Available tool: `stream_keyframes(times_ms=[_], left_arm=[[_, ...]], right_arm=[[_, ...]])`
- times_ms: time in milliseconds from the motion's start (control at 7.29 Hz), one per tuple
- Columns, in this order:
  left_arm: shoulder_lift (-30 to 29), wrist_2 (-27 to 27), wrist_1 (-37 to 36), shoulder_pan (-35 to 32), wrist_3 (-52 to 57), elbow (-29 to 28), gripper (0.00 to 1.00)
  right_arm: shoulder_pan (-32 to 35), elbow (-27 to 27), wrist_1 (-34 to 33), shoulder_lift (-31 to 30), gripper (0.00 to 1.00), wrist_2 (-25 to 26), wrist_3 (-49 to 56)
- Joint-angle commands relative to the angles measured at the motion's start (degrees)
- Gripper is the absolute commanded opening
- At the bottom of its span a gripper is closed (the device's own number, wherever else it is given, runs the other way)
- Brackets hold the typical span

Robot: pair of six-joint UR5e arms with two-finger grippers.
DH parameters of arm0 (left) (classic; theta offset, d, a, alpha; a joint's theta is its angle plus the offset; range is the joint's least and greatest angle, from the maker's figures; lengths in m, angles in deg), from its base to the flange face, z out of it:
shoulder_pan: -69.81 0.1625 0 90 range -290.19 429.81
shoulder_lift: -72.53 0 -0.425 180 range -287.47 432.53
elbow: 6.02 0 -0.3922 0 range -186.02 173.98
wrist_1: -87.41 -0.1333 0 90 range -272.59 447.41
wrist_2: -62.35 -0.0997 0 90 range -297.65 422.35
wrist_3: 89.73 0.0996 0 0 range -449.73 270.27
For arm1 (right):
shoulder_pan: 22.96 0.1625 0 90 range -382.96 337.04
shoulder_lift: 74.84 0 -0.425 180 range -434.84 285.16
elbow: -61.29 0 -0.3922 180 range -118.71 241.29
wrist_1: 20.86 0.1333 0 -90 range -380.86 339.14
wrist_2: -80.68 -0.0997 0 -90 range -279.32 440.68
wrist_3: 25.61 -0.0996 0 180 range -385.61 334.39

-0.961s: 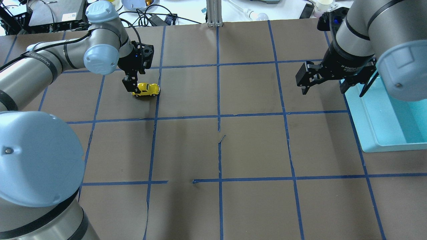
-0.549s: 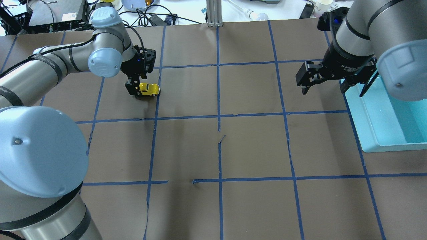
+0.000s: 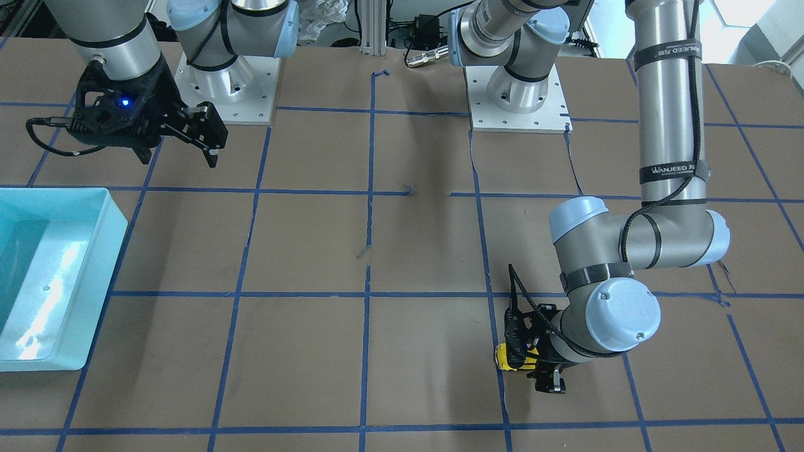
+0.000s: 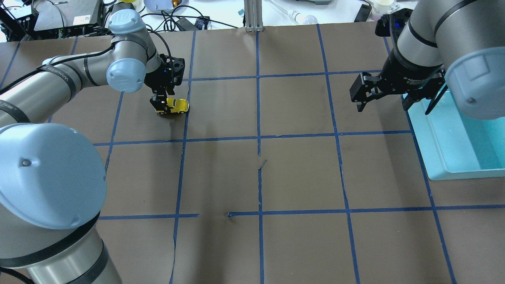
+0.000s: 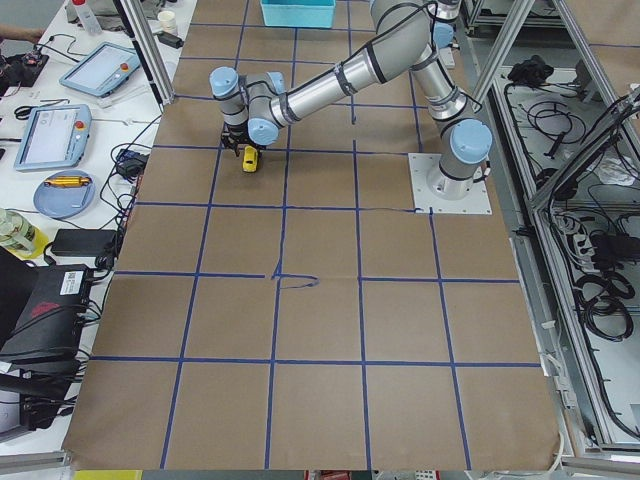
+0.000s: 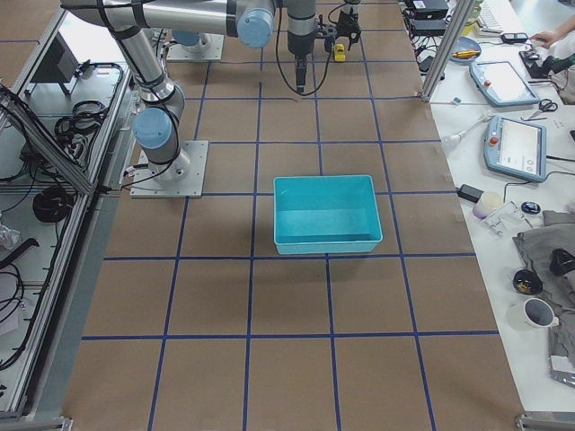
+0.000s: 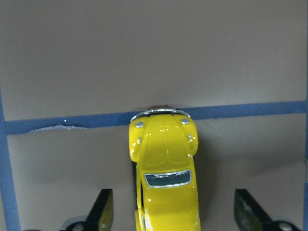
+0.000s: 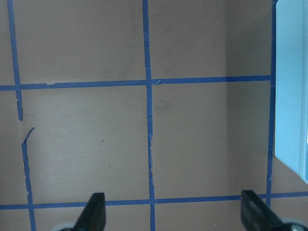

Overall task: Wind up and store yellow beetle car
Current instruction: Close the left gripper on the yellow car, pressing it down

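**Left hand astride the car, fingers either side of its width**

The car (image 7: 166, 183) sits on its wheels in the far left part of the counter (image 4: 300, 173). The left hand (image 7: 174, 211) is down over one end of it. In the left wrist view the car's long axis runs straight away from the hand. The bumper at its far end just reaches a tape line (image 7: 72, 125). The hand is open. One finger stands on each flank with a clear gap to the body, wider on one side, so the car is not quite centred. Closing would squeeze across the narrow width, which looks the right way to hold a glossy, rounded shell.

The right hand (image 8: 174, 214) hangs well apart on the other side, spread open with nothing in it, above bare counter just beside the bin (image 4: 434, 146). The left hand is plainly the nearer one.

The counter is flat and brown, marked with a grid of blue tape, torn in a few places. Several squares lie bare between car and bin, likely enough for a pull-back roll.
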Motion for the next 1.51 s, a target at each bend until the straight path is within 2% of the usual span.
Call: stream_keyframes(times_ms=[0, 275, 1373], left_arm=[[0.04, 0.0, -0.19, 0.0, 0.0, 0.05, 0.33], [0.04, 0.0, -0.19, 0.0, 0.0, 0.13, 0.11], [0.04, -0.88, -0.72, 1.92, 1.05, 0.4, 0.01]], right_arm=[[-0.06, -0.09, 0.0, 0.03, 1.0, 0.14, 0.03], [-0.06, -0.17, 0.0, -0.06, 1.0, 0.23, 0.03], [0.03, -0.17, 0.0, 0.03, 1.0, 0.14, -0.06]])
